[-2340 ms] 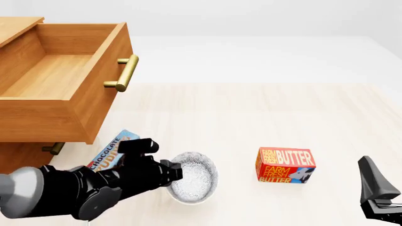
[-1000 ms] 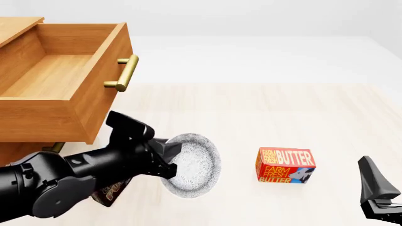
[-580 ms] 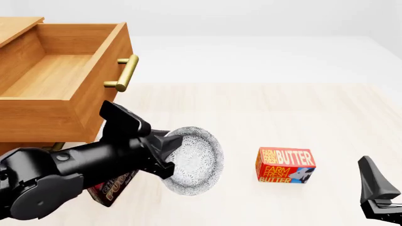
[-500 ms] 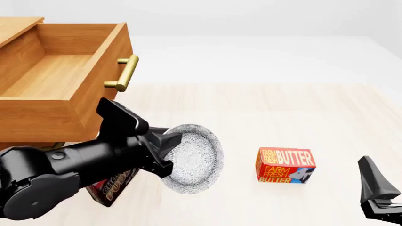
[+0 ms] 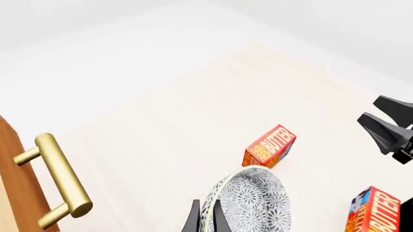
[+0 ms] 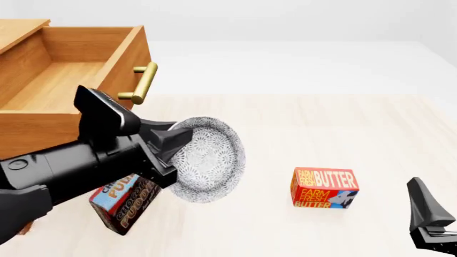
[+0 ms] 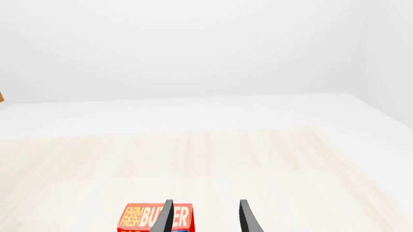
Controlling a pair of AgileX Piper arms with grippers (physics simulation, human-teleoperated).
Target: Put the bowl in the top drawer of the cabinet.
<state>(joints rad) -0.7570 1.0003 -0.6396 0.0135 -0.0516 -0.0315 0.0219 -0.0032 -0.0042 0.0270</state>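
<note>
The bowl is up off the desk, tipped on edge in the middle left of the front view, its patterned inside facing right. The left pincer is clamped on its rim. Just upper left of it sits the top drawer, pulled open out of the cabinet, brass handle facing the bowl. A chocolate pudding box sits lower left under the arm. A butter box lies right of the bowl. The right pincer is parked bottom right, fingers apart, holding nothing.
</note>
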